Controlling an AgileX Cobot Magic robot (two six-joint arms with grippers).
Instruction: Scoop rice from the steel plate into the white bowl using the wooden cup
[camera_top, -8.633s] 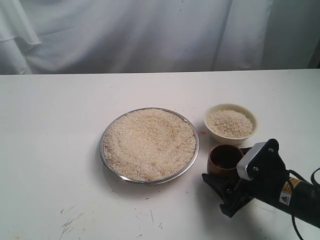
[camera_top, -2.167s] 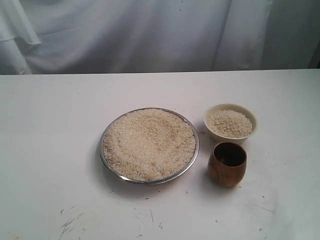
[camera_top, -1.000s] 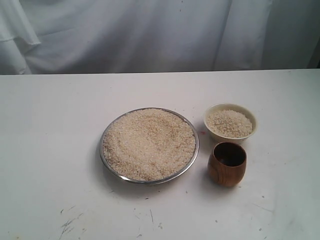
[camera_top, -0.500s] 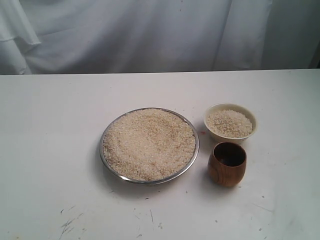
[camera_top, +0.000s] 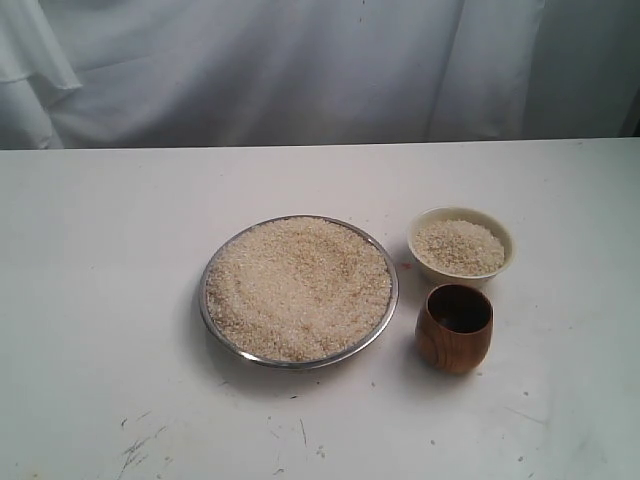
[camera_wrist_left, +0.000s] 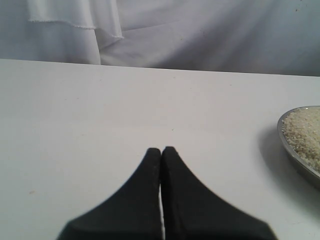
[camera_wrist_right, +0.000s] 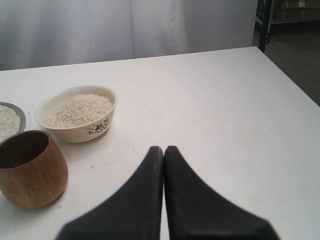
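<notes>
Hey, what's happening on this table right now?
Nothing is being handled. The cup stands upright and looks empty, beside the plate heaped with rice and in front of the bowl, which already holds some rice. The left gripper and right gripper are both shut, empty and clear of the dishes, well above the table.

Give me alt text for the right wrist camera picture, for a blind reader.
A shut black end effector points across a white table. Off to one side, an upright wooden cup stands next to a white bowl holding rice, with the rim of a steel plate just in view.
</notes>
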